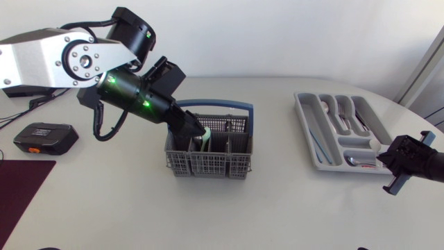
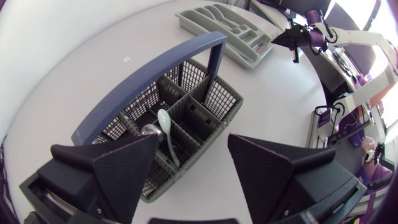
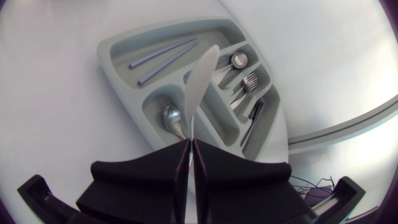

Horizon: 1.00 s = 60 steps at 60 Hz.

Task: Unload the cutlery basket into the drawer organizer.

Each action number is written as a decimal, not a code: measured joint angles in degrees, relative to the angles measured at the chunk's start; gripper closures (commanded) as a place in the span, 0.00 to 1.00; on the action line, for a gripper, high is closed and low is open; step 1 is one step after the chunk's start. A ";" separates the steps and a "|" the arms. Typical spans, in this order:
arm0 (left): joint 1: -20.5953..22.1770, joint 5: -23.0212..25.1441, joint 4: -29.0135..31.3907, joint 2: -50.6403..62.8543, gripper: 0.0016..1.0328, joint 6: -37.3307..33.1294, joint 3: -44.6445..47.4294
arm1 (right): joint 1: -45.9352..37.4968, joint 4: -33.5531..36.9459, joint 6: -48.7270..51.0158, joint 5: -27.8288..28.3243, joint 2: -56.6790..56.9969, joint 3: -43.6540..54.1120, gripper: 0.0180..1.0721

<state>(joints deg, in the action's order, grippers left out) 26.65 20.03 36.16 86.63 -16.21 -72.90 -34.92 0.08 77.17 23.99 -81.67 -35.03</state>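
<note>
Cutlery basket (image 1: 208, 165) (image 2: 221, 99) sits near the middle of the desk. It is a grey mesh box split into small compartments, with a blue-grey hoop handle (image 1: 229, 105) (image 2: 149, 74) arching over it. A pale green-white spoon (image 1: 202, 136) (image 2: 164, 124) stands in one of the middle compartments beside a metal spoon (image 2: 147, 130).

The left pincer (image 1: 196, 132) (image 2: 194, 142) is just above the spoon compartment with its fingers spread wide, touching nothing. A green light (image 1: 143, 104) glows on that arm's dark forearm.

The drawer organizer (image 1: 302, 111) (image 2: 214, 38) (image 3: 107, 48) lies toward the desk's right edge, well apart from the basket. It is a light grey tray. Its long side compartment holds two blue-grey sticks (image 3: 163, 53). The others hold a lone spoon (image 3: 173, 118), more spoons (image 3: 237, 60), forks (image 3: 249, 81) and dark knives (image 3: 255, 118).

The right pincer (image 1: 386, 158) (image 3: 190, 146) is over the organizer's near right corner, its fingers pressed together on the end of a slim pale utensil (image 3: 200, 74). Whether that is a knife or a spoon seen edge-on I cannot tell.

A black box with an orange spot (image 1: 45, 137) lies by the desk's left edge, too small for any lettering to be read. A dark maroon mat (image 1: 19, 189) covers the near left corner.
</note>
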 measured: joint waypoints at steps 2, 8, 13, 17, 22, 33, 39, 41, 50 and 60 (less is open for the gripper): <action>0.13 -0.46 0.00 0.00 0.24 -0.15 0.00 | -0.37 -0.85 0.26 -0.15 -1.07 0.00 0.95; 0.87 -1.09 0.02 0.00 0.24 -0.17 0.13 | -1.55 -5.38 1.57 -1.22 -5.05 -0.66 0.95; 1.31 -1.20 0.00 0.00 0.24 -0.17 0.17 | -2.36 -8.59 2.47 -2.78 -7.96 -1.03 0.95; 1.64 -2.05 0.02 0.00 0.24 -0.15 0.17 | -2.78 -11.74 3.34 -4.02 -10.14 -1.05 0.95; 1.66 -2.40 0.02 0.00 0.24 -0.15 0.24 | -3.04 -14.51 4.72 -5.44 -12.09 -1.05 0.94; 1.66 -2.80 0.17 0.00 0.24 -0.17 1.03 | -3.06 -17.97 8.37 -6.99 -14.05 -0.85 0.70; 1.66 -3.28 0.46 0.00 0.24 -0.17 1.36 | -3.06 -18.71 9.40 -7.37 -13.97 -0.26 0.47; 1.66 -3.45 0.46 -0.02 0.24 -0.17 1.36 | -3.06 -18.71 9.55 -7.34 -13.90 0.11 0.39; 1.66 -3.69 0.44 -0.37 0.24 -0.20 1.53 | -3.17 -18.78 9.70 -7.30 -12.13 0.66 0.20; 1.66 -3.93 0.46 -0.98 0.24 -0.28 2.05 | -4.31 -15.61 9.07 -6.25 -8.11 0.66 0.17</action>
<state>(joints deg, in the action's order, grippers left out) 28.32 16.10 36.62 85.65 -16.49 -70.85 -39.22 -15.53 86.24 17.74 -89.78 -34.37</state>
